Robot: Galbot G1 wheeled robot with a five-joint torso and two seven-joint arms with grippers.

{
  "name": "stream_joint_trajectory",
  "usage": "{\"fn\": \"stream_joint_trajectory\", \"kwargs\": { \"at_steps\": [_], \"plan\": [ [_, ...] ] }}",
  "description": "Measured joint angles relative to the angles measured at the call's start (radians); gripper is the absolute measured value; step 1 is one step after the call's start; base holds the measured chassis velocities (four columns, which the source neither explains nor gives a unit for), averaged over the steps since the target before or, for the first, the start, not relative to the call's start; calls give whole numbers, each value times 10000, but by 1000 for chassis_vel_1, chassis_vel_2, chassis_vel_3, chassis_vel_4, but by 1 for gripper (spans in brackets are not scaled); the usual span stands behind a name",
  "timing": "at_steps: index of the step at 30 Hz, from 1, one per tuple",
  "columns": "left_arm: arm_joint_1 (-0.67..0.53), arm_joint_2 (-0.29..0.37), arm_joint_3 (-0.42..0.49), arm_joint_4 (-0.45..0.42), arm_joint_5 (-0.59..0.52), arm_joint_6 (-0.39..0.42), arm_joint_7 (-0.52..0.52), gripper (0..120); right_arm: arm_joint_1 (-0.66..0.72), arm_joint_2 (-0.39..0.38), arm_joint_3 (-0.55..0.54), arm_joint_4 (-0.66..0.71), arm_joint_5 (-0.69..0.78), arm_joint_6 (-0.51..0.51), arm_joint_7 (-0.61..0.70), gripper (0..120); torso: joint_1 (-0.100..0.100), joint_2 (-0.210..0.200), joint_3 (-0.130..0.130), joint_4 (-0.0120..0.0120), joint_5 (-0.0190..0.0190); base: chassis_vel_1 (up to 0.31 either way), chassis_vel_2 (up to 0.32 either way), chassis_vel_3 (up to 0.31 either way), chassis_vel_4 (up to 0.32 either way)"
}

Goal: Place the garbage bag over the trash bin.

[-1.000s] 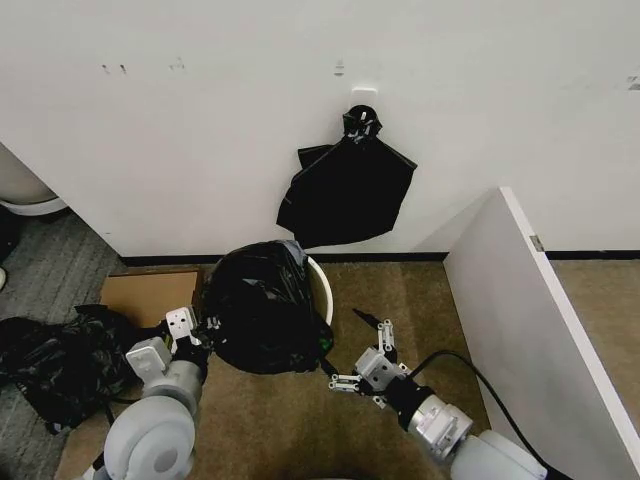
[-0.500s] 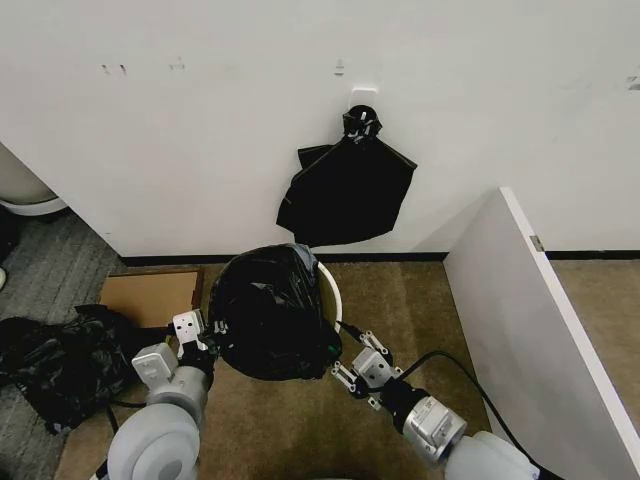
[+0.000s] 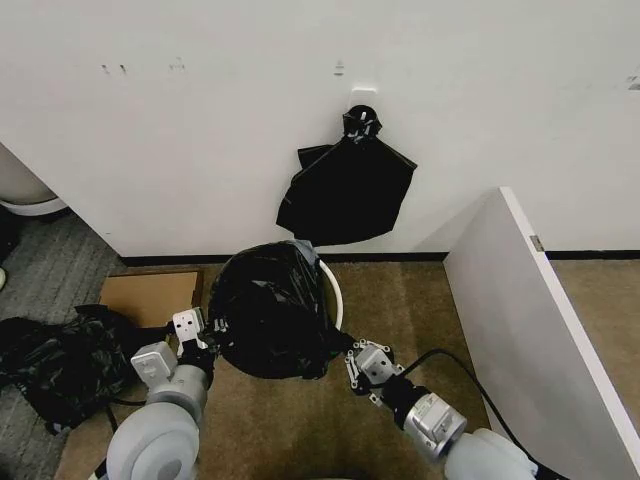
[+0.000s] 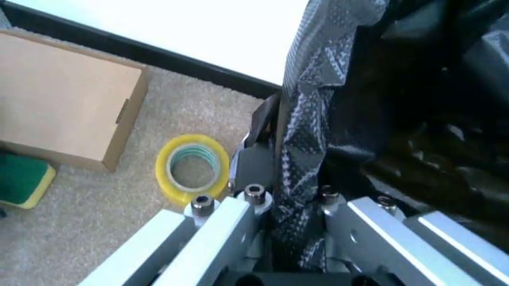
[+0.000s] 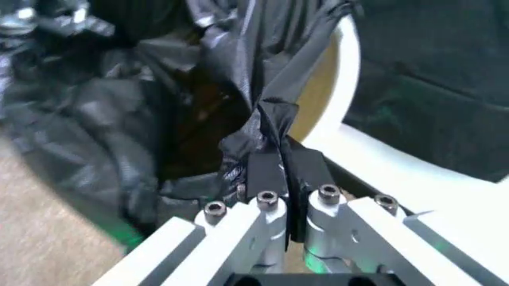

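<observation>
The garbage bag [image 3: 268,312], thin glossy black film, is draped over the trash bin [image 3: 331,292], of which a strip of cream-white rim shows on the right side. My left gripper [image 3: 210,336] is at the bag's left edge, shut on a fold of the film [image 4: 296,155]. At the bag's lower right edge my right gripper [image 3: 346,358] is shut on a twisted strip of the bag [image 5: 270,128], just outside the bin's rim [image 5: 344,71]. The bin's inside is mostly hidden by the film.
A bunch of black bags [image 3: 346,190] hangs from a wall hook behind the bin. A flat cardboard box [image 3: 148,296] and a lumpy black heap [image 3: 50,365] lie to the left. A yellow tape roll [image 4: 193,170] lies beside the box. A white partition [image 3: 530,320] stands on the right.
My right gripper has stayed at the bag's lower right edge and shut on the film. The bag and bin have shifted slightly to the right. The left gripper has kept its hold.
</observation>
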Motion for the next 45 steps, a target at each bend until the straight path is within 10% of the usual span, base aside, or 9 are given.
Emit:
{"fn": "stream_joint_trajectory", "kwargs": {
  "at_steps": [35, 45],
  "plan": [
    [-23, 41, -99, -470, -996, -386, 549, 0, 8, 1158, 176, -2093, 1365, -71, 1074, 0, 0, 0, 0, 0, 1, 0, 0, 0, 0],
    [-259, -126, -260, 97, -1406, -493, 42, 0, -756, 766, 433, -1234, 749, 1, 1639, 39, 0, 0, 0, -1, 0, 0, 0, 0, 0]
  ]
}}
